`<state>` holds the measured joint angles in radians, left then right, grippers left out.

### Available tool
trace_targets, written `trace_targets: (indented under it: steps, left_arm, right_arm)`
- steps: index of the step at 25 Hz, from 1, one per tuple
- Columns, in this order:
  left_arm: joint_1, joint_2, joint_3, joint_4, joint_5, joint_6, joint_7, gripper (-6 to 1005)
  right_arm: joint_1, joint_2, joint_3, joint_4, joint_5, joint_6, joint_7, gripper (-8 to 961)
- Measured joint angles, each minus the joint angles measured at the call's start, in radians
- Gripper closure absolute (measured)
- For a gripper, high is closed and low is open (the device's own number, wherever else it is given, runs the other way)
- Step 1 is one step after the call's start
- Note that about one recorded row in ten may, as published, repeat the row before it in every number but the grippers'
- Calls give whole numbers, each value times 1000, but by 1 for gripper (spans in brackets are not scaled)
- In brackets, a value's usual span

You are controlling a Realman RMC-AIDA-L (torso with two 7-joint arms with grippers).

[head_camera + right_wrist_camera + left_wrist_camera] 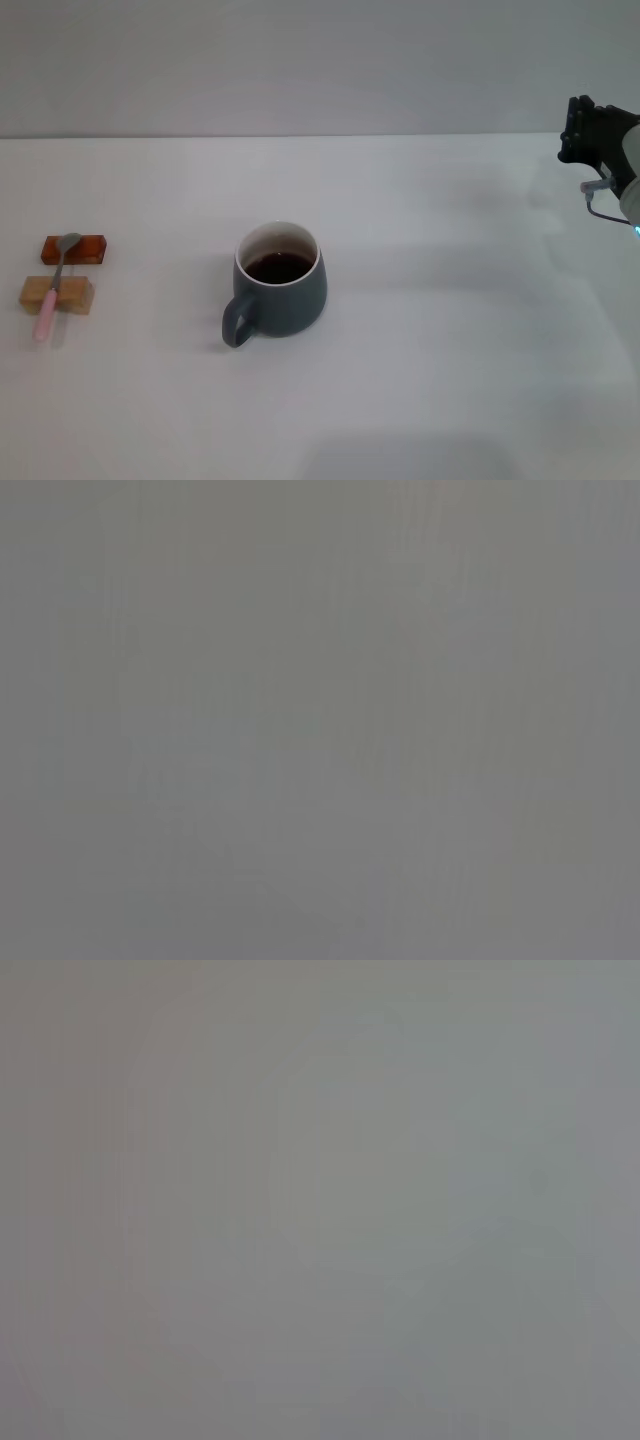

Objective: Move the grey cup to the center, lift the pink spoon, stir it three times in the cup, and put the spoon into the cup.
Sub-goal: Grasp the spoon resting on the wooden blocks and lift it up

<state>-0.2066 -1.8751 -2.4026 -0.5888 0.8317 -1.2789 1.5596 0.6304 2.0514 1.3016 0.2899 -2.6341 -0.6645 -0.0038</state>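
Obstacle, centre: grey cup (281, 283), upright, handle toward the near-left.
Obstacle, left edge: pink spoon (55, 285) lying across two wooden blocks (57, 293) (low).
Open bench (450, 340): between cup and blocks; all right of cup.

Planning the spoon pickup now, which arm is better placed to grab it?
Probably the left. The spoon lies on two blocks at the table's left edge, left of the cup; the right gripper is far right. Left arm is out of view.

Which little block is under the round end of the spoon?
The red-brown block, the farther one. The pink spoon has its metal bowl there; the tan block holds its pink handle.
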Motion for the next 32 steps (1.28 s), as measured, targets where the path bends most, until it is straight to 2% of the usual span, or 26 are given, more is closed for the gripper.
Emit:
trace_targets:
  steps: [3, 4, 5, 6, 8, 9, 11, 12, 13, 14, 15, 16, 18, 19, 21, 27, 32]
  left_arm:
    - [1, 14, 7, -83, 113, -125, -19, 144]
    - [1, 14, 7, -83, 113, -125, -19, 145]
    - [12, -2, 2, -193, 215, -168, -11, 147]
    - [16, -9, 0, -228, 246, -174, -5, 149]
    - [30, -40, -9, -334, 332, -176, 25, 152]
    - [41, -71, -14, -426, 406, -176, 55, 154]
    - [49, -105, -14, -522, 496, -174, 77, 158]
    - [50, -119, -14, -562, 543, -172, 83, 160]
    - [50, -119, -14, -562, 543, -172, 83, 161]
    - [50, -139, -14, -612, 598, -170, 91, 163]
    - [47, -173, -10, -699, 720, -143, 106, 165]
    - [50, -185, 11, -739, 783, -98, 117, 167]
    - [53, -190, 24, -755, 808, -71, 122, 170]
    - [82, -190, 115, -789, 852, 66, 145, 172]
    - [108, -189, 177, -806, 860, 168, 176, 176]
    - [220, -191, 491, -860, 844, 716, 381, 186]
    - [226, -190, 658, -828, 842, 1086, 519, 195]
  right_arm:
    - [5, 0, 7, 0, -1, 0, 0, 902]
    - [6, 0, 7, 0, -1, 0, 0, 902]
    - [8, 0, 7, 0, -1, 0, 0, 902]
    - [10, 0, 7, 0, -1, -1, 0, 902]
    - [12, 0, 7, 2, -1, -1, 0, 902]
    - [12, 0, 7, 3, -1, 0, -1, 902]
    - [12, 0, 7, 7, -1, 5, -1, 902]
    - [12, 0, 8, 7, -1, 7, -1, 902]
    - [12, 0, 8, 8, -1, 9, -1, 902]
    - [12, -1, 8, 9, -1, 11, -1, 902]
    - [13, 0, 8, 12, -1, 14, -1, 902]
    - [13, -1, 8, 16, -1, 19, -1, 902]
    - [14, -1, 8, 24, -1, 32, -1, 902]
    - [14, 0, 8, 26, -1, 37, -1, 902]
    - [14, 0, 8, 27, -1, 44, -1, 902]
    - [13, -1, 11, 39, -1, 61, -1, 902]
    - [14, -1, 12, 46, -1, 73, -1, 902]
